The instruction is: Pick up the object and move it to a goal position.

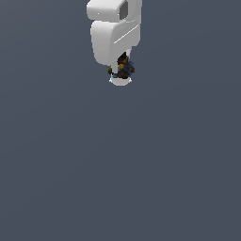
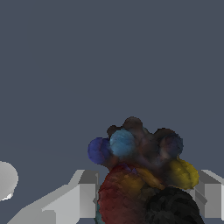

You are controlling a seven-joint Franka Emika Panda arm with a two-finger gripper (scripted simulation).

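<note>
Flat slate-grey ground (image 1: pixel 120 179) everywhere, unbroken, with no marker for a goal to be seen in either view. Near the upper middle of the exterior view, a bulky white robot arm (image 1: pixel 113 37), reaching down to its white two-fingered gripper (image 1: pixel 123 70). Lodged between the jaws, a tiny, knobbly dark brown-black lump with blue, yellow, green and red specks (image 1: pixel 124 67), far smaller than the white casing above it. Same lump (image 2: pixel 142 175) large in the wrist view, bulging out between the two pale grey fingers (image 2: pixel 85 194), one on each side and apparently pressed against its flanks, so jaws closed on the lump by all appearance. Just under the fingertips in the exterior view, a small pale patch, too indistinct to name. Whether lifted clear of the ground or resting on it: cannot tell, no shadow or gap to judge by. Step in hand, by judgement: grasp made, carry to the goal about to begin or under way. Next move likely calling for a steady grip on an irregular, lumpy shape, a lift clear of the ground and a smooth transfer without jolts, since so small and uneven a piece could twist or slip between flat pads.
</note>
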